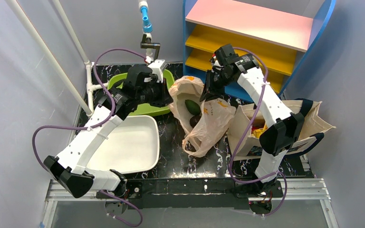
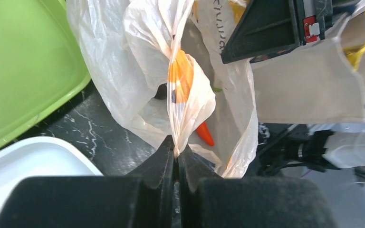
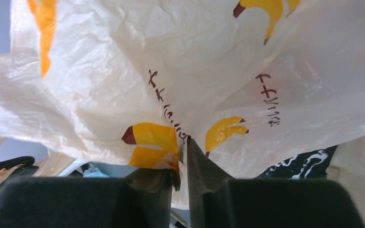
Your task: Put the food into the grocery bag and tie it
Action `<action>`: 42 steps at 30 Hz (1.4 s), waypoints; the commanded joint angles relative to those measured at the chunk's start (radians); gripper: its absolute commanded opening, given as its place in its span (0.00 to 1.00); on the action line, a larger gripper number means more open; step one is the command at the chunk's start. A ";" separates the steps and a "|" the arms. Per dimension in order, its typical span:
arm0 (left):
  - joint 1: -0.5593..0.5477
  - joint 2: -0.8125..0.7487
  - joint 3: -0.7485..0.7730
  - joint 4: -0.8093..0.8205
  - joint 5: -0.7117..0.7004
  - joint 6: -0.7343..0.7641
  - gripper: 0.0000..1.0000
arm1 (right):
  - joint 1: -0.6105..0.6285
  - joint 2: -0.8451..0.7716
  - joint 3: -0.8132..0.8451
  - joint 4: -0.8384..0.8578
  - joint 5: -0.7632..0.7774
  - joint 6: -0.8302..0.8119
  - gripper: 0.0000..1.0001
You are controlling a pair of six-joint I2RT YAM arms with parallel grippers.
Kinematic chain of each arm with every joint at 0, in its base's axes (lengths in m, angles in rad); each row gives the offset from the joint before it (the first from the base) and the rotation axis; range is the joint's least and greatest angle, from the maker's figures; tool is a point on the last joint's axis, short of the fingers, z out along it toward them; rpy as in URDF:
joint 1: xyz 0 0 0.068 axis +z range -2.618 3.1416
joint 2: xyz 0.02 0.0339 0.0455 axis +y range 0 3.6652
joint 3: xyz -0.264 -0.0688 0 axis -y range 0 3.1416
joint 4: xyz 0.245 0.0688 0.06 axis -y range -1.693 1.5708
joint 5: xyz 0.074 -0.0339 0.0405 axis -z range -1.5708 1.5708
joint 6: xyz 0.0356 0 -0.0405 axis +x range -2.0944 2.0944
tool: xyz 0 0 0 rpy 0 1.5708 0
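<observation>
On table [image 1: 169, 127]: one grocery bag [image 1: 210, 121] | left end effector [image 2: 176, 151] pinching bag | right end effector [image 3: 186, 143] opening at bag

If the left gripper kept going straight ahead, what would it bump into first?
The grocery bag: the left gripper is pinching a twisted strip of it. Just behind that, probably the orange vegetable inside, though depth is hard to judge.

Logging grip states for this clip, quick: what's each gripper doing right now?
Left gripper: closed, pinching a twisted strand of the grocery bag.
Right gripper: just opening, at the grocery bag's film.
</observation>
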 commanded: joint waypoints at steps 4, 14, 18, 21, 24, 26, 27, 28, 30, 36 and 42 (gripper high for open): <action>-0.004 0.020 0.185 -0.116 0.041 -0.226 0.00 | -0.027 0.040 0.246 -0.162 -0.015 -0.015 0.57; -0.004 0.115 0.280 -0.132 0.147 -0.444 0.00 | -0.003 -0.313 0.020 0.057 0.096 0.045 0.81; -0.003 0.151 0.348 -0.171 0.148 -0.535 0.00 | 0.041 -0.554 -0.213 0.212 0.132 0.130 0.83; -0.004 0.155 0.372 -0.186 0.130 -0.622 0.00 | 0.132 -0.706 -0.367 0.301 0.206 0.182 0.84; -0.004 0.150 0.380 -0.188 0.126 -0.700 0.00 | 0.234 -0.784 -0.447 0.316 0.274 0.214 0.85; -0.004 0.147 0.388 -0.191 0.109 -0.739 0.00 | 0.293 -0.807 -0.472 0.314 0.297 0.230 0.86; -0.004 0.144 0.388 -0.188 0.098 -0.760 0.00 | 0.330 -0.813 -0.483 0.318 0.320 0.234 0.86; -0.004 0.142 0.386 -0.181 0.087 -0.786 0.00 | 0.366 -0.825 -0.500 0.325 0.341 0.234 0.86; -0.004 0.141 0.394 -0.161 0.060 -0.826 0.00 | 0.422 -0.840 -0.521 0.332 0.414 0.238 0.87; -0.004 0.178 0.479 -0.158 -0.020 -0.908 0.00 | 0.533 -0.893 -0.584 0.328 0.503 0.270 0.87; -0.003 0.229 0.529 -0.105 -0.002 -0.956 0.00 | 0.583 -0.963 -0.707 0.359 0.513 0.282 0.88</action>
